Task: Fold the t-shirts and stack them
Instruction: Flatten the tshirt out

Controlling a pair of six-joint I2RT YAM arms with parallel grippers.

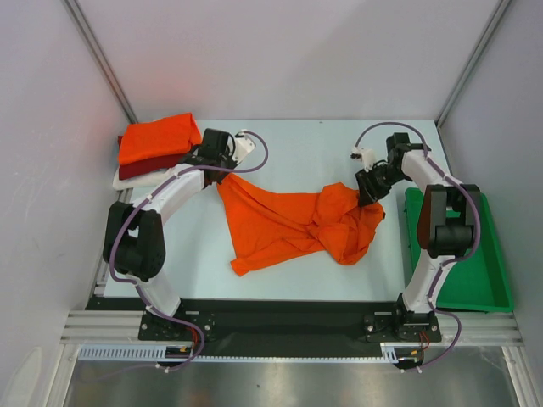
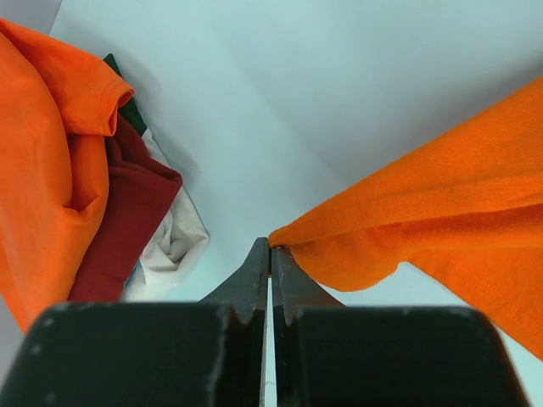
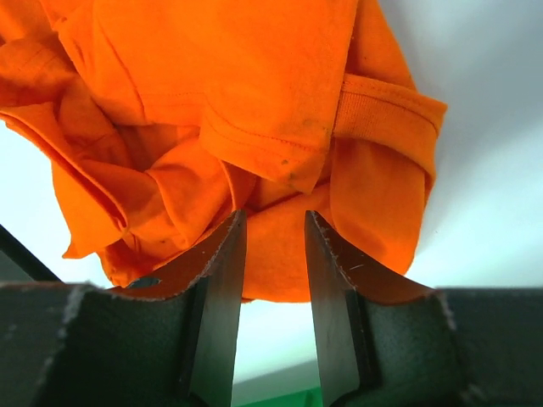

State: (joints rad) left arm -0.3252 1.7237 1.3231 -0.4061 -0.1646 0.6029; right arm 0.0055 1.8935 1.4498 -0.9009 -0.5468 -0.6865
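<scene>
A crumpled orange t-shirt (image 1: 288,225) lies spread in the middle of the table. My left gripper (image 1: 222,174) is shut on its far left corner (image 2: 441,195), with the cloth pinched right at the fingertips (image 2: 271,246). My right gripper (image 1: 366,197) stands at the shirt's bunched right end, jaws apart, with a fold of orange cloth (image 3: 254,85) between the tips (image 3: 274,216). At the back left sits a stack: a folded orange t-shirt (image 1: 157,140) on top of a dark red one (image 2: 127,220) and a white one (image 2: 174,246).
A green plastic tray (image 1: 475,271) stands along the table's right edge, beside the right arm. Grey walls close the table in at the back and on both sides.
</scene>
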